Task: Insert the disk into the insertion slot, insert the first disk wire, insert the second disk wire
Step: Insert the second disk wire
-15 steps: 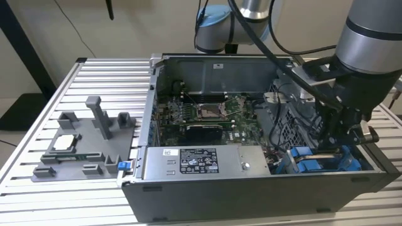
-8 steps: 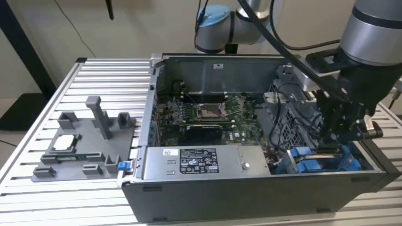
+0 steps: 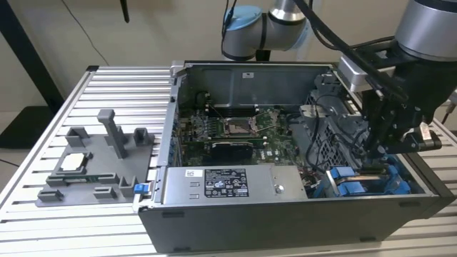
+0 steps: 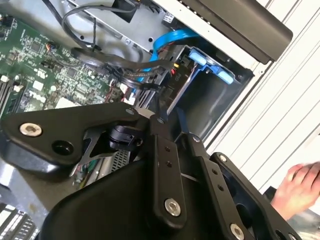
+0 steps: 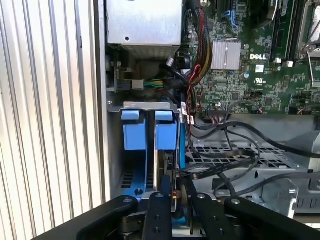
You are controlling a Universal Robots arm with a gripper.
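Down in the case corner: the claw point(image 3: 376, 155) reaches into the open computer case point(image 3: 286, 214) at the exterior view's right, at about 4 o'clock from the motherboard point(image 3: 228, 128).
Claw state: cannot tell; in both wrist views the black linkages crowd together and hide whatever sits between the tips.
Slot: the drive bay point(image 5: 150, 135), grey metal with blue clips and rails, sits in the case corner next to the outer wall; in the first wrist view it lies at 12 o'clock from the claw point(image 5: 172, 200), just beyond it.
Disk: a thin edge-on plate point(image 5: 165, 167) stands upright between the blue rails, right at the claw; judged to be the drive in its blue carrier, already down in the bay, though its label is hidden.
Long axis: the plate's edge runs on the 6-to-12 line in the first wrist view, in line with the rails.
Wires: black cables point(image 5: 235, 150) loop at 2 o'clock from the claw, lying over the perforated cage point(image 5: 250, 160); whether any is plugged in is not visible.
Bystander: a hand point(image 4: 300, 187) shows outside the case in the second wrist view, apart from the claw point(image 4: 150, 107).
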